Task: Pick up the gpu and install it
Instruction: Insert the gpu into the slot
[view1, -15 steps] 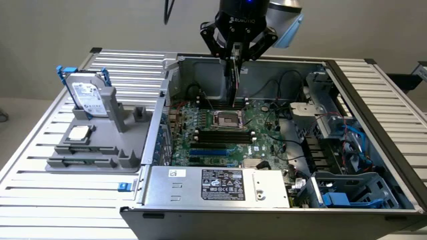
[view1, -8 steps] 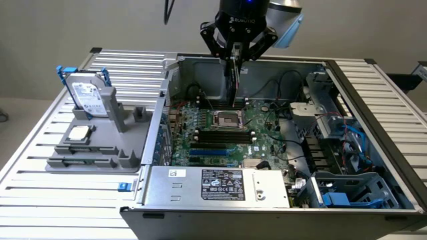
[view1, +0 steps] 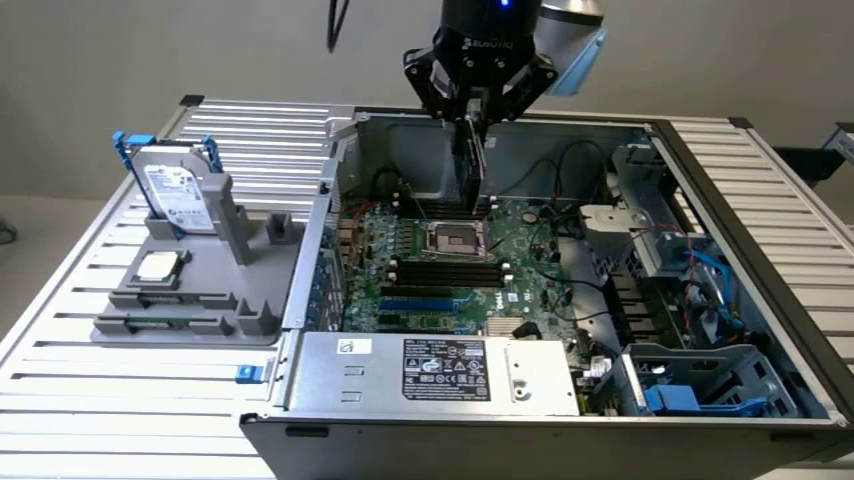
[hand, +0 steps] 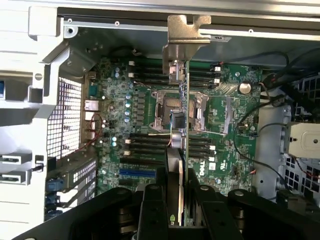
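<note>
One claw (hand: 183, 207), partly closed on thin gpu (hand: 186, 44), above motherboard (hand: 227, 150)

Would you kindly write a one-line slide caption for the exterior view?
The claw holds the gpu upright above the motherboard inside the open computer case.
</note>
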